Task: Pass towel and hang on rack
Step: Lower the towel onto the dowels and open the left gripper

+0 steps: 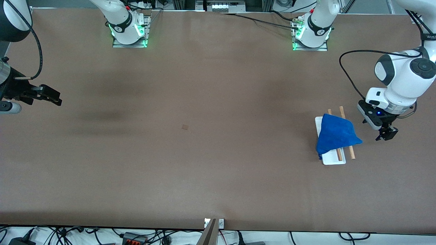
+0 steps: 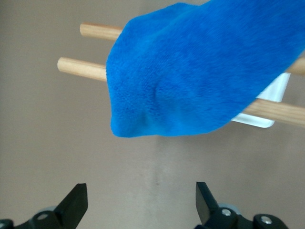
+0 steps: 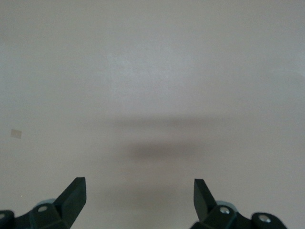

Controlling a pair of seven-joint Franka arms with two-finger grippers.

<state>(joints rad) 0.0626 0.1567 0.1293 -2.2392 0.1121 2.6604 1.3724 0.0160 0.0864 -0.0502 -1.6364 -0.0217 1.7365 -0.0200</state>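
The bright blue towel [image 1: 335,136] [image 2: 200,71] lies draped over both wooden rods of the rack [image 1: 333,159] [image 2: 78,67], which stands toward the left arm's end of the table. One corner of the cloth hangs off the rods toward the left gripper. My left gripper [image 1: 385,134] [image 2: 141,202] hovers just beside the rack, open, with nothing between its fingers and a gap between it and the towel. My right gripper [image 1: 52,97] [image 3: 139,200] waits open and empty over the table at the right arm's end.
The rack's white base [image 2: 267,102] shows under the towel. A small brown mark [image 1: 185,127] sits on the brown tabletop near the middle. Cables [image 1: 259,19] run along the edge by the arm bases.
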